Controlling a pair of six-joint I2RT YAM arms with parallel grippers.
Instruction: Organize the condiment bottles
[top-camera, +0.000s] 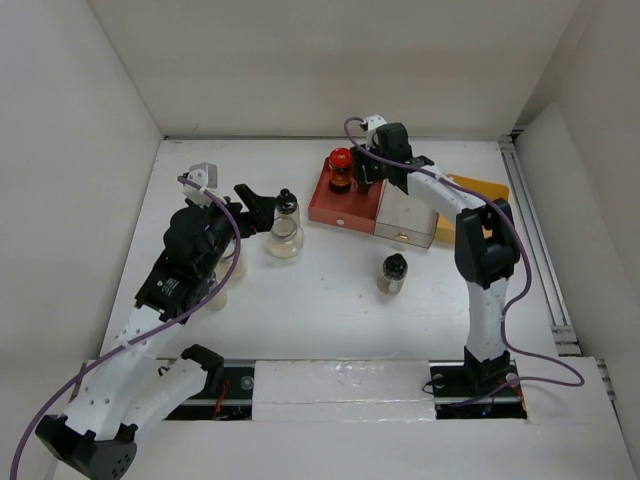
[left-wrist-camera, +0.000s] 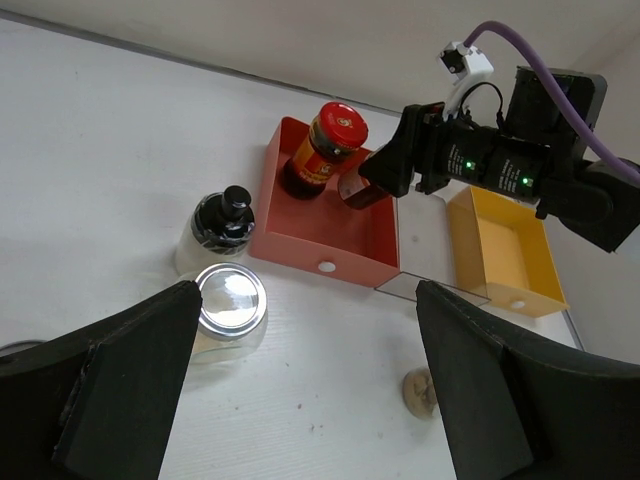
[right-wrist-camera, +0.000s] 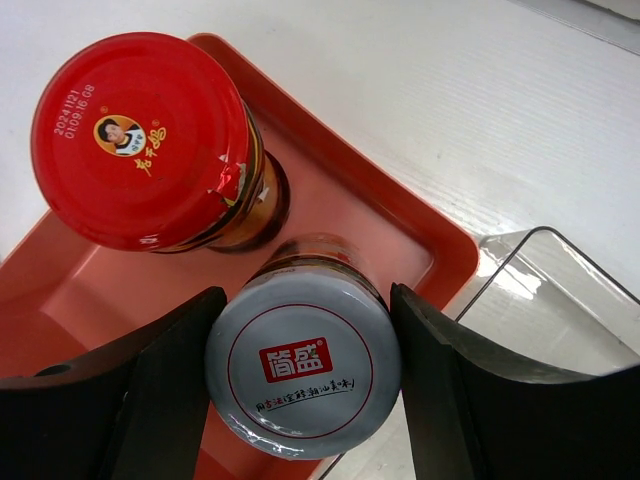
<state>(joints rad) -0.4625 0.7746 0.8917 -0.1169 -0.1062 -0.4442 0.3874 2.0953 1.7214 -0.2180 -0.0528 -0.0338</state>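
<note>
My right gripper (right-wrist-camera: 303, 380) is shut on a dark jar with a silver lid (right-wrist-camera: 303, 372), a finger pressed against each side of the lid. This jar (left-wrist-camera: 357, 190) is at the red tray's (right-wrist-camera: 400, 230) corner, right beside a red-lidded dark jar (right-wrist-camera: 140, 140) that stands in the tray (top-camera: 341, 160). My left gripper (left-wrist-camera: 310, 390) hangs open over bare table with nothing between its fingers. Just right of it are a clear round jar with a silver lid (left-wrist-camera: 230, 305) and a black-knob shaker (left-wrist-camera: 222, 225). A second shaker (top-camera: 393, 270) stands alone mid-table.
A clear tray (top-camera: 405, 220) adjoins the red tray (top-camera: 335, 208) on its right, and a yellow tray (top-camera: 480, 190) lies beyond that. White walls enclose the table on three sides. My left arm (top-camera: 190, 255) covers part of the table's left side.
</note>
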